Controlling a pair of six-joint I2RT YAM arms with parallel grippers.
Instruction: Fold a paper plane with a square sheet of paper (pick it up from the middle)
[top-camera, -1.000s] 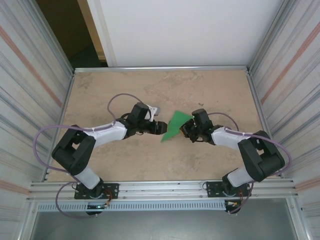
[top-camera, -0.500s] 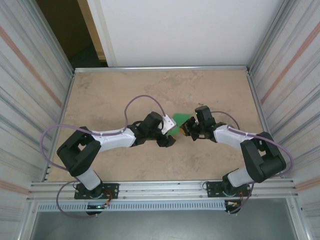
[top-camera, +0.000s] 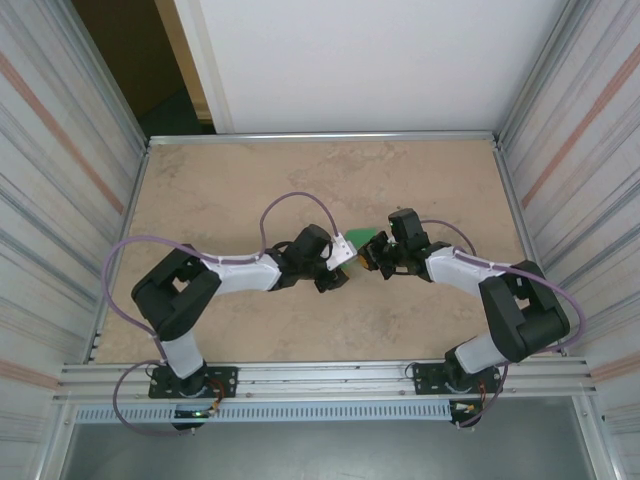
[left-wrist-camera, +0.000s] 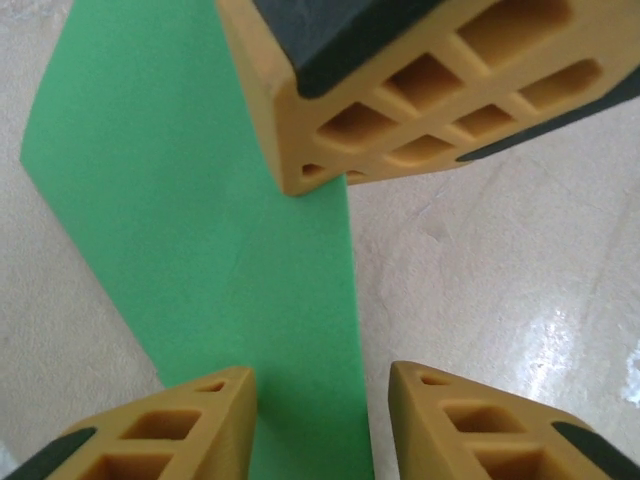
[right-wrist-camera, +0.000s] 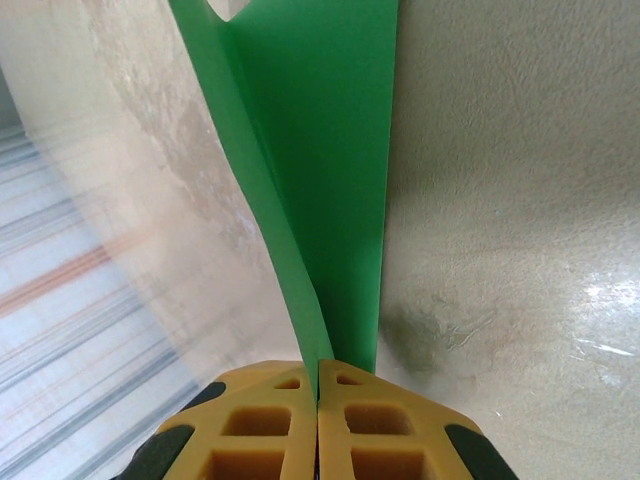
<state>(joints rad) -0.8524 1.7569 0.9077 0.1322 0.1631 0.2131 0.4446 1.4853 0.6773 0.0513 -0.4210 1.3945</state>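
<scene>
At the middle of the mottled beige table (top-camera: 250, 180), between corrugated metal walls (top-camera: 60, 200), my two arms reach inward and nearly meet. On the left, the black-and-white left arm (top-camera: 240, 275), with a purple cable (top-camera: 290, 200) looping over it, stretches toward the centre. The left tool (left-wrist-camera: 320, 400) stands narrowly parted. In its wrist view I see a clear gap between its two orange, black-padded fingers (left-wrist-camera: 170, 425). The right-hand edge of the thin bright green sheet of paper (left-wrist-camera: 200, 200) runs down into that gap, and the left finger overlaps the green. I cannot tell whether either pad touches it. The sheet is folded into a creased wedge and sits near the table's centre, between the two tools. Just to its right, the right tool (right-wrist-camera: 318, 395) is clamped on the sheet. Its fingers press together with the green pinched in the seam, and two layers spread away from the tips along a fold. In the left wrist view, that tool's finger ends sit at the top, against the paper's upper part. Farther right, the right arm (top-camera: 500, 290) bends back to its base at the near edge.
</scene>
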